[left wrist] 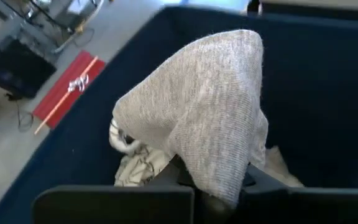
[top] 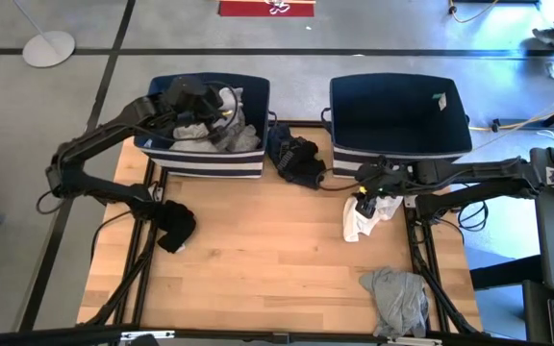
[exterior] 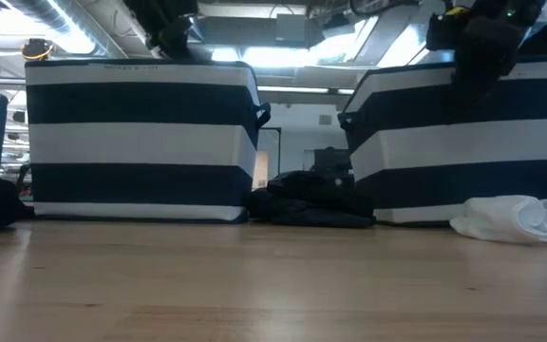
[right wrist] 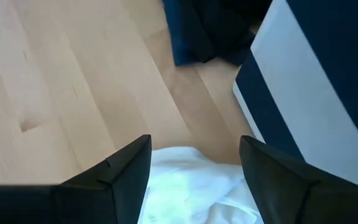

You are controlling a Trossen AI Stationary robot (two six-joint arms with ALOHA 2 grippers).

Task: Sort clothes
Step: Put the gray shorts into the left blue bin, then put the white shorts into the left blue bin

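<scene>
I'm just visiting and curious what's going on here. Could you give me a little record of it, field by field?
left gripper: shut on a light grey garment, over the left bin
right gripper: open, above the white garment on the table
left bin: holds light clothes
right bin: looks empty
black garment: lies between the bins
dark garment: table's left side
grey garment: table's front right

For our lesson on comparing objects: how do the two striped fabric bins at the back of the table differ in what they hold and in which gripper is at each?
The left bin holds a pile of light garments; the right bin looks nearly empty. The left gripper is over the left bin, shut on a grey knit garment; the right gripper hangs open in front of the right bin, above a white garment on the table. Both bins are navy with white-striped sides.
</scene>
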